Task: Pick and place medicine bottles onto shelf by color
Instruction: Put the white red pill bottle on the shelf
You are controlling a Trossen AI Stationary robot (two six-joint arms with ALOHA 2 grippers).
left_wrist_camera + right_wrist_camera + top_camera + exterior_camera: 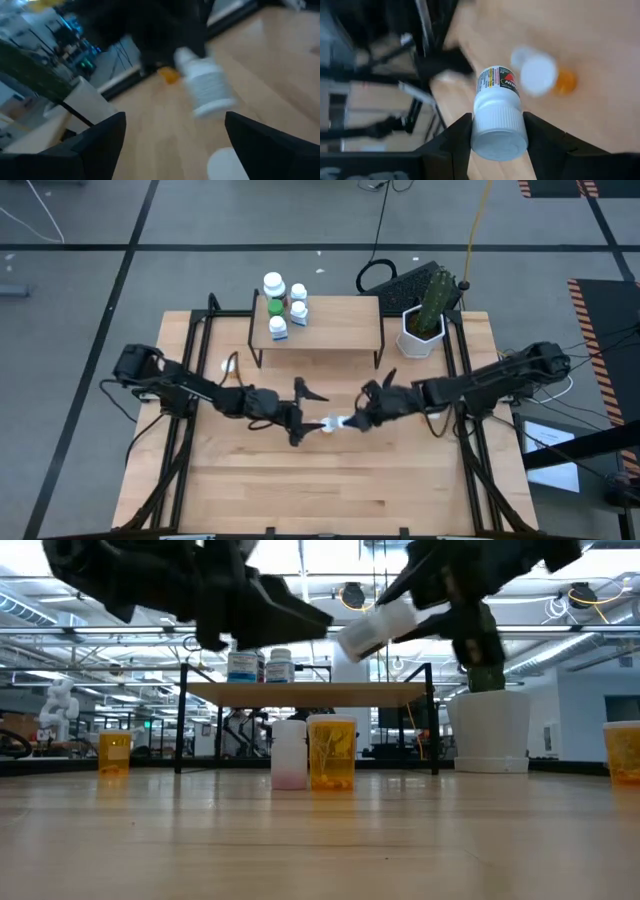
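Right gripper (495, 145) clamped on a white bottle (498, 112) by its cap end, held tilted in the air over mid-table; label print readable only from right wrist. Left gripper (300, 412) spread wide, empty, facing that bottle (206, 85) just beside it. Low and right wrist views: white bottle (288, 753) and orange bottle (332, 753) standing side by side on table below. Shelf (340, 322) behind, five bottles (284, 304) clustered on its left part. Cactus pot (421, 332) right of shelf.

White bottle (497, 117), red-green label; orange bottle (332, 754).
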